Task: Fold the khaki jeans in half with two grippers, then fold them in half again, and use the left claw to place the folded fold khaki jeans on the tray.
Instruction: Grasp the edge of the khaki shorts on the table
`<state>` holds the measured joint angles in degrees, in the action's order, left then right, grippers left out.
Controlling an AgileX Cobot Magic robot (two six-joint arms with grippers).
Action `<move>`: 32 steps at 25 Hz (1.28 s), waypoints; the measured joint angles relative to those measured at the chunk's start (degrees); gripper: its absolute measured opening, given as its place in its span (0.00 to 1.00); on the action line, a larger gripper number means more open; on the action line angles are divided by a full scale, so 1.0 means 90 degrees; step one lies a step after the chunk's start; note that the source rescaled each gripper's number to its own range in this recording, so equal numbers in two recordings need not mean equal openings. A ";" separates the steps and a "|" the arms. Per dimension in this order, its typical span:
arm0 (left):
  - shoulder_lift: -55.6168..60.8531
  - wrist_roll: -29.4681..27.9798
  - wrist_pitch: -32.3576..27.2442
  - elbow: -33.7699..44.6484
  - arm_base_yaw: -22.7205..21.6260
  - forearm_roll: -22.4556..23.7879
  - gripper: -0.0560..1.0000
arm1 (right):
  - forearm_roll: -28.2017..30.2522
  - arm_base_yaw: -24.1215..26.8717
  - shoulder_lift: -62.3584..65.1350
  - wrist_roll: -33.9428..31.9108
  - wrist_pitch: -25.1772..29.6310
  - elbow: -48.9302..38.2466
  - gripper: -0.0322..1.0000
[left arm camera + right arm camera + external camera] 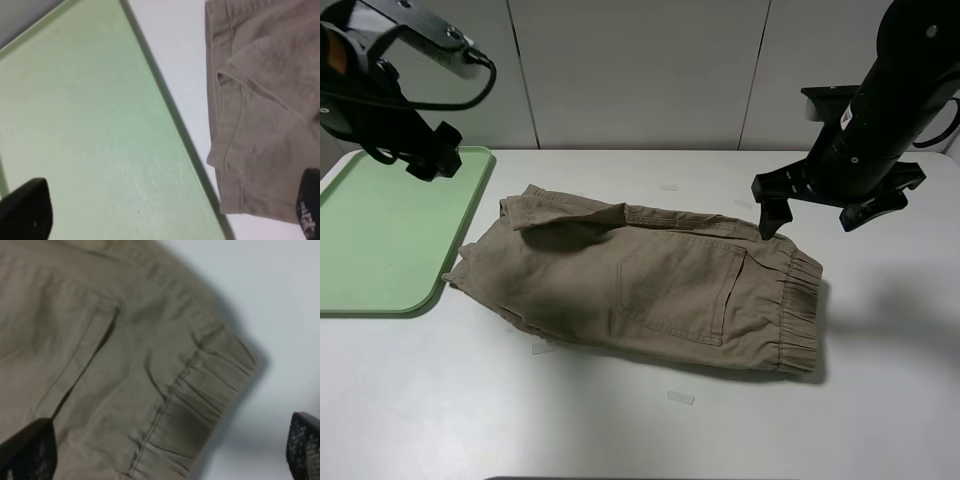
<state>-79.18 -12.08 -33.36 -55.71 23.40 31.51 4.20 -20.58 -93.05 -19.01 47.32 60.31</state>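
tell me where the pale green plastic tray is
In the exterior high view the pale green plastic tray lies far left, close beside the hems of the khaki cotton shorts.

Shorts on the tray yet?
No, the khaki shorts lie spread on the white table, beside the pale-green tray.

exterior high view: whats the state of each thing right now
khaki jeans: lying on the table, looks folded in half once, off the tray
tray: flat on the table, no jeans on it
left claw: open, holding nothing, above the tray's edge
right claw: open, holding nothing, above the waistband end
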 joint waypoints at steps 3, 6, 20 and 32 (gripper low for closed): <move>0.0424 -0.0101 -0.0289 0.0000 0.0000 -0.0340 0.97 | -0.0037 0.0110 -0.0005 -0.0068 0.0005 0.0000 1.00; 0.0867 -0.0129 -0.0718 0.0006 0.0000 -0.0860 0.97 | -0.0112 0.0125 -0.0095 -0.0110 0.0057 0.0000 1.00; 0.4568 -0.0818 -0.1170 0.2098 0.0000 -0.1393 0.96 | -0.0620 0.0125 -0.0841 -0.0138 -0.0299 -0.0367 1.00; 0.6793 -0.1079 -0.1939 0.2909 0.0000 -0.1388 0.96 | -0.0627 0.0125 -0.1659 -0.0178 -0.1315 -0.0754 1.00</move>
<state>-18.04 -21.79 -50.82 -29.53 23.40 19.02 -1.44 -19.46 -107.99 -20.61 35.49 53.52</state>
